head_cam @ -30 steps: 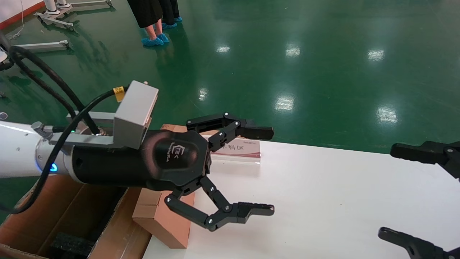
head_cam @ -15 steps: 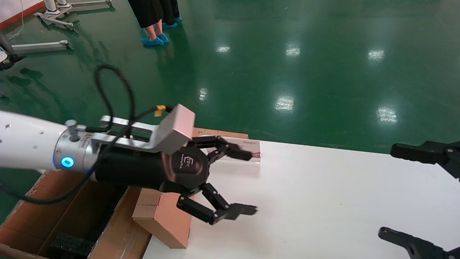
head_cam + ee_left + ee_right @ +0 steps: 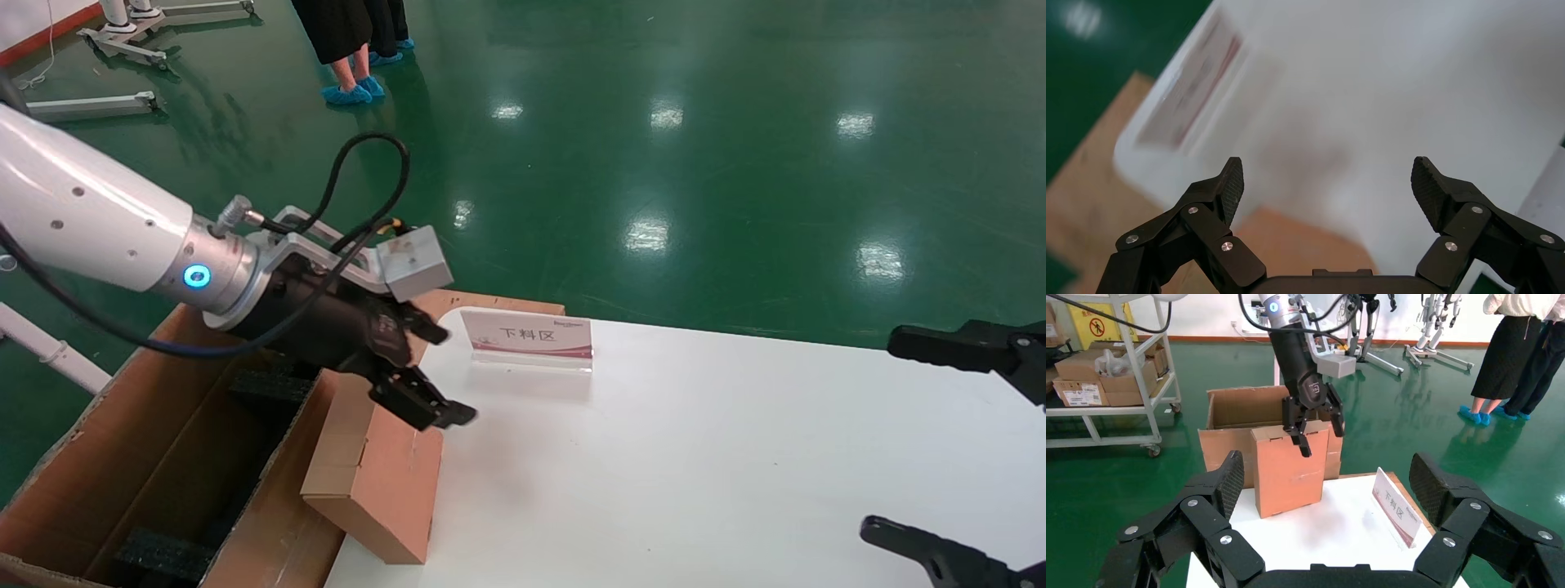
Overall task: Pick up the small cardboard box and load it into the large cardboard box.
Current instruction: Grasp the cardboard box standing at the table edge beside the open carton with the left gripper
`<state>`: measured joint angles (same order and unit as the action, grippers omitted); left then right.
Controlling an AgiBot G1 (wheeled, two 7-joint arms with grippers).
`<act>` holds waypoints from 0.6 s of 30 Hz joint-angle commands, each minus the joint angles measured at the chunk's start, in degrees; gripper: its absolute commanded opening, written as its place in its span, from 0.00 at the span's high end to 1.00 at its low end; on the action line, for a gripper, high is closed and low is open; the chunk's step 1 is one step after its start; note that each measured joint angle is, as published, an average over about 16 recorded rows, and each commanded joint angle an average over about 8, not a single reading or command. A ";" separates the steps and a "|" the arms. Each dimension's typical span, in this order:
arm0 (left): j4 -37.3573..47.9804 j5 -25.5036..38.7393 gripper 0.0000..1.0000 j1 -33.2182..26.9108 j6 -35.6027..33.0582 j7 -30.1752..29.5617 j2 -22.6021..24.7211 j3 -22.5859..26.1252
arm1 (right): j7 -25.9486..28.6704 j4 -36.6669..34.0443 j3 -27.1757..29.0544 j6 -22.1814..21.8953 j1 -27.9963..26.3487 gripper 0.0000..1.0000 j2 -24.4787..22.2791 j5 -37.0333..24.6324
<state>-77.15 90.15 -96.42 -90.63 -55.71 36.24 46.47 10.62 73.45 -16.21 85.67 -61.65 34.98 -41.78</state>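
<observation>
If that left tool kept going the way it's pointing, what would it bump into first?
Most likely the small cardboard box. The left tool, open, points downward just over the box's upper end at the white table's edge. Whether it already touches is unclear.

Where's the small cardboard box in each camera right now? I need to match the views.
Head view: small cardboard box stands at the table's left edge, under the open left hand.
Left wrist view: only a blurred brown patch between the fingers.
Right wrist view: upright at the table's far end.
Shared landmark: the table sign.
</observation>
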 commanded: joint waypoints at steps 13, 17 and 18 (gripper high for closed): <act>-0.35 5.86 0.00 -15.66 -0.10 -20.30 2.85 20.80 | -0.03 0.00 -0.06 -0.03 -0.01 0.00 -0.02 0.04; -0.40 5.39 0.00 -19.16 -0.11 -24.35 4.16 26.31 | -0.04 0.00 -0.07 -0.03 -0.02 0.00 -0.03 0.05; -0.41 5.19 0.00 -20.03 -0.11 -25.33 4.50 27.72 | -0.04 0.00 -0.08 -0.03 -0.02 0.00 -0.03 0.05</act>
<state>-77.56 95.02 -116.37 -90.67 -80.89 40.64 74.07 10.59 73.45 -16.29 85.63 -61.66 34.94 -41.72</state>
